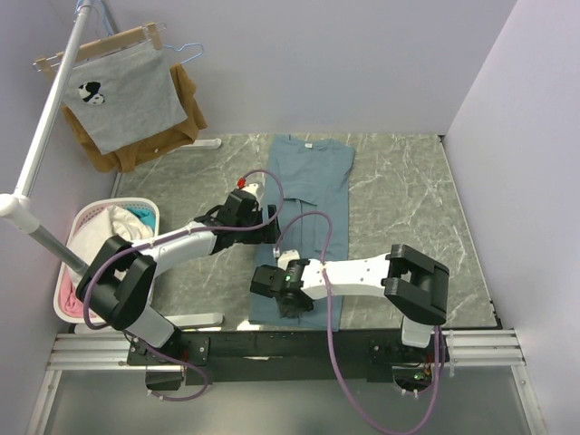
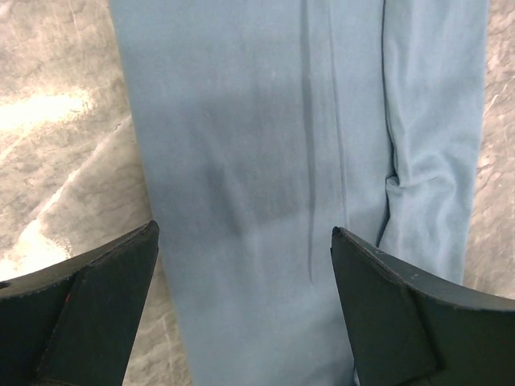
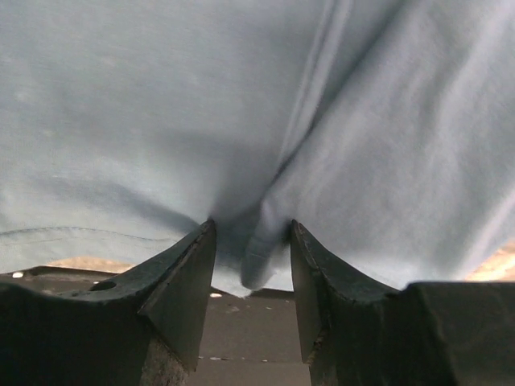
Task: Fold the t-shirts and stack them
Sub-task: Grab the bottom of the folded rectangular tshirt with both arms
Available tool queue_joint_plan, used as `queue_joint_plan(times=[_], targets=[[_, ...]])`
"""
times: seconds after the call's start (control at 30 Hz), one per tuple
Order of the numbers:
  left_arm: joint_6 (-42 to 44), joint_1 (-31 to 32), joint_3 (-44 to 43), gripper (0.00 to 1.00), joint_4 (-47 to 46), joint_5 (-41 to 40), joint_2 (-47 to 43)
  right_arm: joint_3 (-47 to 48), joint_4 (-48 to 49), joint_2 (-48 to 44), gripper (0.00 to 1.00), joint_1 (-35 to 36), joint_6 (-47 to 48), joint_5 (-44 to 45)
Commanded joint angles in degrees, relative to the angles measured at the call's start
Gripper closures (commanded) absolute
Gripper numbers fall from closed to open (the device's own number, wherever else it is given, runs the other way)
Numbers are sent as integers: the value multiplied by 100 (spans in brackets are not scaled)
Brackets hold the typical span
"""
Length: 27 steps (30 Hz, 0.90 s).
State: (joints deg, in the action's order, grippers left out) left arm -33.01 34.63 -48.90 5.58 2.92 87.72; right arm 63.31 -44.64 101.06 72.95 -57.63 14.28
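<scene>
top cam: teal t-shirt (image 1: 313,181) lies on marble table (image 1: 399,199), folded lengthwise into a narrow strip running 12 to 6 o'clock, just left of table centre. collar + label at the 12 end, hem at the 6 end by the near edge.

left gripper (image 1: 265,213) sits at the strip's 9 o'clock edge, abt mid-length. left wrist cam: fingers (image 2: 121,273) spread wide, nothing between them. cloth flat beneath, w/ a folded-over layer along its 3 o'clock side. can't tell if tips touch the cloth.

right gripper (image 1: 272,283) is at the strip's 6 end, near the middle. right wrist cam: fingers (image 3: 185,273) drawn near together, closing around a bunched ridge of the t-shirt; creases fan out from the ridge.

white basket (image 1: 95,208) w/ more cloth stands at 9 o'clock, off the table. grey print shirt (image 1: 122,95) + brown garment (image 1: 100,149) hang at 10-11 o'clock.
</scene>
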Motion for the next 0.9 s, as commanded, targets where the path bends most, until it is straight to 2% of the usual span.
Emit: queue_joint_plan(times=[0.0, 0.43, 0.53, 0.63, 0.67, 0.87], targets=[[-91, 70, -49, 7, -216, -72, -168, -196, -492, -270, 52, 79, -363, 285], [-100, 140, -75, 7, -216, -107, -115, -477, -554, -613, 66, 211, -636, 426], [-117, 149, -75, 7, -224, -116, -89, -547, -554, -718, 76, 202, -680, 487], [-109, 167, -93, 7, -216, -125, -62, -530, -624, -806, 97, 211, -645, 532], [-91, 167, -110, 7, -198, -125, -54, -530, -625, -833, 100, 220, -627, 540], [-74, 175, -154, 7, -198, -107, -36, -398, -1116, -1035, 100, 483, -688, 479]])
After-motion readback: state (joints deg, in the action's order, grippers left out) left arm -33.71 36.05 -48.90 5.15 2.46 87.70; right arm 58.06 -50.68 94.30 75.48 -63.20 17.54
